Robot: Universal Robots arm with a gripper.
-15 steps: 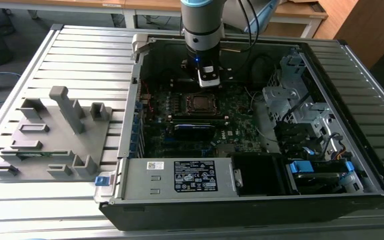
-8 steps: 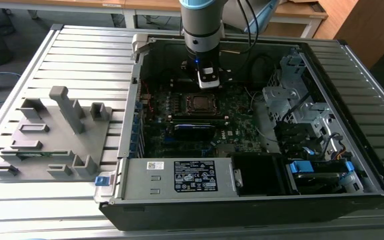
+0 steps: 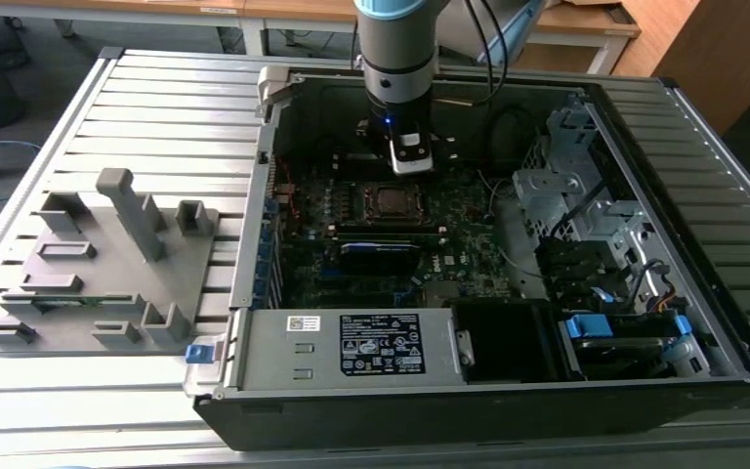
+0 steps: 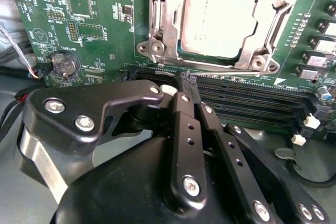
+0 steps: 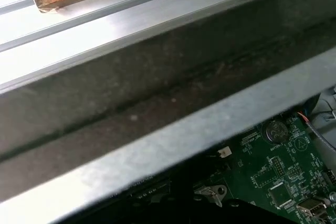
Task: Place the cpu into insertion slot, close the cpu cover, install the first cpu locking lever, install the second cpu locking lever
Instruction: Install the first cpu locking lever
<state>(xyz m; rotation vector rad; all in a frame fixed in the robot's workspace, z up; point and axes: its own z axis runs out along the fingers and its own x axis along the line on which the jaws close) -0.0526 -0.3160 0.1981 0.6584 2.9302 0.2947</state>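
Here the claw (image 4: pixel 188 81) is shut tight, with nothing held in it. Just past its tips, the cpu (image 4: pixel 219 18) lies flat in the insertion slot (image 4: pixel 152 45). The cpu cover (image 4: pixel 265 40) lies down around it.

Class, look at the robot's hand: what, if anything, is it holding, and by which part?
Nothing is held. In the second wrist view the hand is shut with nothing between its fingers, its tips just short of the cpu.
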